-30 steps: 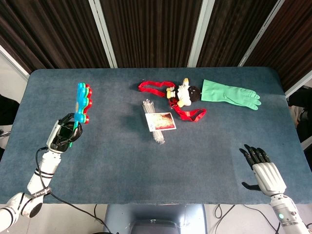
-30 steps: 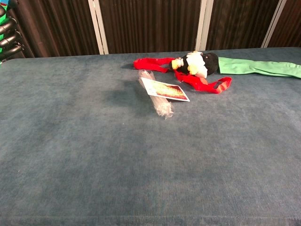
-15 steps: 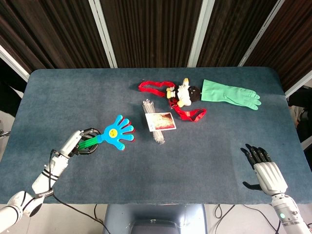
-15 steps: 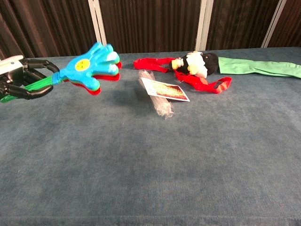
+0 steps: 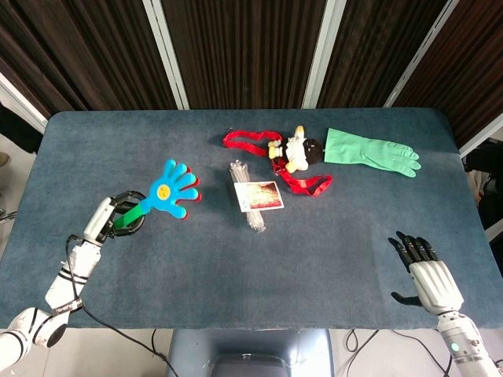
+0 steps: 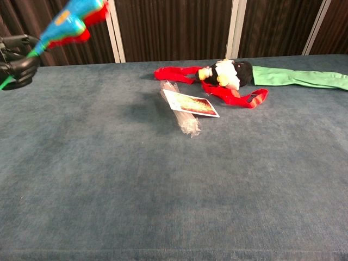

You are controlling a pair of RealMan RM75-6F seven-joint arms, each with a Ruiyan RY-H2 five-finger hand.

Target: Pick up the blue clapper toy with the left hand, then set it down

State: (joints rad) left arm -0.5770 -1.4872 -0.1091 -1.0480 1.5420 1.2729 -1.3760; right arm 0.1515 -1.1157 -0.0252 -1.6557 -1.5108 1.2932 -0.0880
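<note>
Fingers of the left hand [image 5: 118, 216] wrap the green handle of the blue clapper toy [image 5: 171, 189], holding it lifted off the table [image 5: 236, 259], its palm-shaped head to the left of the packet of clear sticks [image 5: 253, 196]. Well to the right of that packet, the right hand [image 5: 424, 275] hangs empty at the table's near edge, fingers spread.

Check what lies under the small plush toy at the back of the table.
A red strap runs under the plush toy, looping out to its left and toward the front. The stretch beneath the toy is covered, so whether it is one continuous strap cannot be seen.
</note>
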